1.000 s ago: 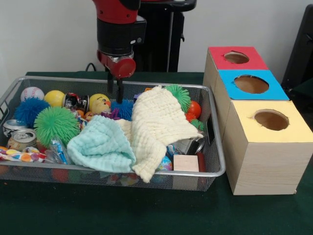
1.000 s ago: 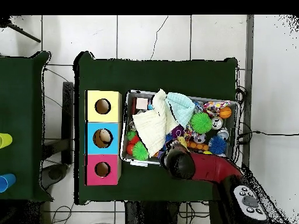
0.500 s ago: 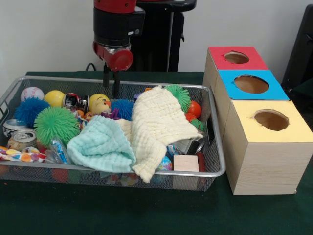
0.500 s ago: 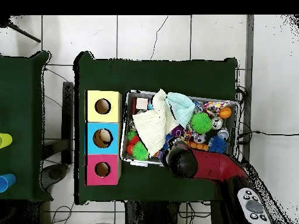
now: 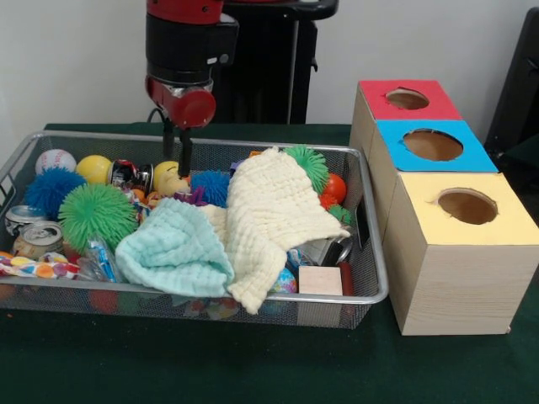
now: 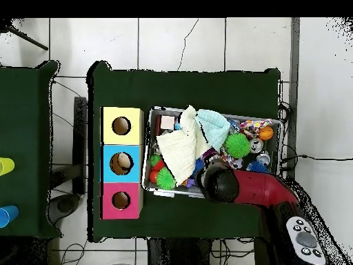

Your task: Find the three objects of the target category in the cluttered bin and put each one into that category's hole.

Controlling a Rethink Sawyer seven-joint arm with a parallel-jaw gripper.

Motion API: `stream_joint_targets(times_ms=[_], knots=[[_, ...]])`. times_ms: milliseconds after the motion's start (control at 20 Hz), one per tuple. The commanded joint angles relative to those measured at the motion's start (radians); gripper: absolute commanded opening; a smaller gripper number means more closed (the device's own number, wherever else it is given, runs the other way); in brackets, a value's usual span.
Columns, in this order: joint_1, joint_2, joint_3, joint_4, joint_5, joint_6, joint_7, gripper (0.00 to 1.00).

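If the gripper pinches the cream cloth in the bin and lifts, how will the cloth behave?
The cream cloth lies draped in folds over other items, so it is probably floppy and will hang and stretch out. It looks light. It overlaps the mint cloth and may drag it along.

My work table (image 6: pixel 186 90) carries a dark green cloth over its whole top. Floor (image 6: pixel 165 41) around the table: pale tiles with dark grout lines, one thin crack running toward the table's edge. Cables (image 6: pixel 303 157) trail on the tiles beside the table. A second green-topped table (image 6: pixel 24 138) stands near the first, separated by a strip of tile. Wall (image 5: pixel 76 59) behind the table: plain white, evenly lit.
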Motion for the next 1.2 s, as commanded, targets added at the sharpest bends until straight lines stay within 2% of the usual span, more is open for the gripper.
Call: stream_joint_targets(times_ms=[50,300,400,550,650,750,900,1000,1200], knots=[[-0.038,0.122,0.065,-0.110,-0.075,-0.028,-0.112,1.00],[-0.049,0.132,0.072,-0.099,-0.076,-0.037,-0.108,1.00],[-0.072,0.118,0.098,-0.072,-0.059,-0.014,-0.117,1.00],[-0.108,0.064,0.136,0.006,-0.030,0.031,-0.129,1.00],[-0.109,0.006,0.136,0.053,-0.008,0.068,-0.117,1.00],[-0.098,-0.037,0.120,0.066,0.008,0.120,-0.107,1.00],[-0.079,-0.059,0.088,0.049,0.024,0.174,-0.080,1.00],[-0.073,-0.041,0.069,0.027,0.031,0.174,-0.046,1.00],[-0.056,0.025,0.008,-0.032,0.085,0.113,0.100,1.00]])
